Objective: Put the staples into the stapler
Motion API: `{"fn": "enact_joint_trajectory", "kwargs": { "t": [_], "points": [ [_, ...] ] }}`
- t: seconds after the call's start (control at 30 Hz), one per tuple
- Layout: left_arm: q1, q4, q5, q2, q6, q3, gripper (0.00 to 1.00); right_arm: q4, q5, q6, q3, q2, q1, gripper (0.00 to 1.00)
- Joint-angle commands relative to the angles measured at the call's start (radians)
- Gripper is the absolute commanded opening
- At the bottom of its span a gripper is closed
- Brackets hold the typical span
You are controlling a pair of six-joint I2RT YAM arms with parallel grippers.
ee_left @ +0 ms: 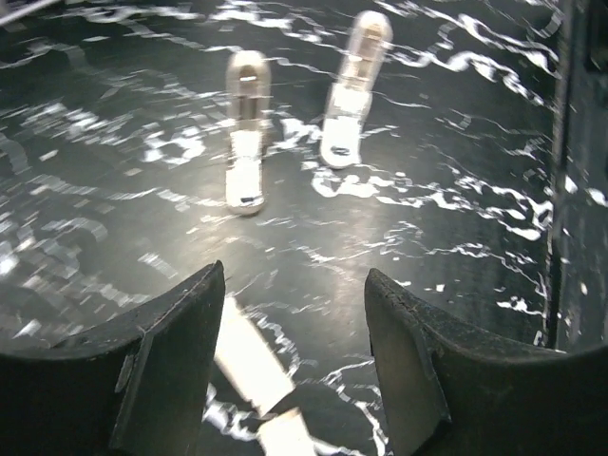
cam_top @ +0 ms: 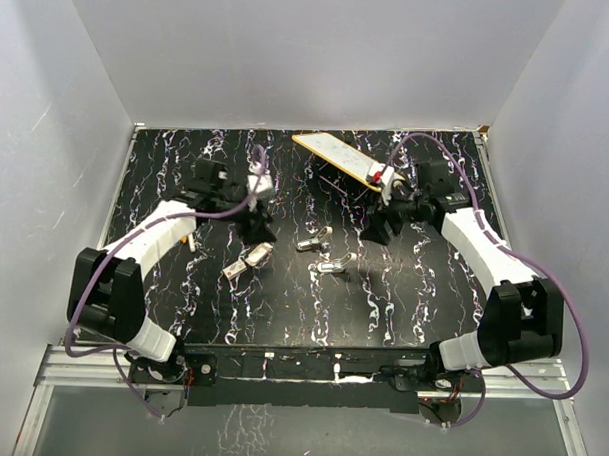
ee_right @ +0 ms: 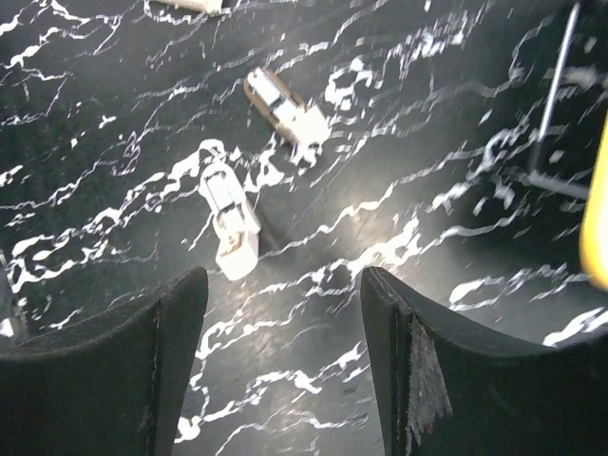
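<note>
Two small whitish-silver staplers lie mid-table, with two small flat box-like pieces to their left. One stapler (cam_top: 335,264) (ee_right: 231,220) (ee_left: 247,128) has its arms spread and sits left of my right gripper (cam_top: 376,231) (ee_right: 283,271). A second piece (cam_top: 314,240) (ee_right: 285,106) (ee_left: 351,85) lies just behind it. One box-like piece (cam_top: 248,261) rests right below my left gripper (cam_top: 257,226) (ee_left: 290,271). A blurred bright strip (ee_left: 252,366) shows by that gripper's left finger. Both grippers hover open with nothing between the fingers. I cannot make out separate staples.
A long flat board with a yellow edge (cam_top: 337,157) (ee_right: 597,218) leans at the back, just behind my right arm. An orange stick (cam_top: 191,242) peeks out beside my left arm. White walls enclose the black marbled table (cam_top: 402,301).
</note>
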Motion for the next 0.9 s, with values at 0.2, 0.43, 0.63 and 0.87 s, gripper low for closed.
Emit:
{"fn": "enact_joint_trajectory", "kwargs": {
  "t": [0.2, 0.43, 0.63, 0.87],
  "points": [
    [-0.224, -0.005, -0.025, 0.076, 0.253, -0.086, 0.56, 0.021, -0.098, 0.007, -0.186, -0.088, -0.152, 0.73],
    [-0.259, -0.073, -0.101, 0.08, 0.28, -0.051, 0.55, 0.041, -0.058, 0.001, -0.235, -0.138, -0.153, 0.75],
    [-0.259, -0.207, -0.383, 0.054, 0.195, 0.097, 0.97, 0.076, -0.03, 0.033, -0.225, -0.149, -0.148, 0.75],
    [-0.256, -0.106, -0.705, -0.046, 0.086, 0.066, 0.97, 0.1, -0.003, 0.053, -0.231, -0.167, -0.133, 0.75]
  ]
}}
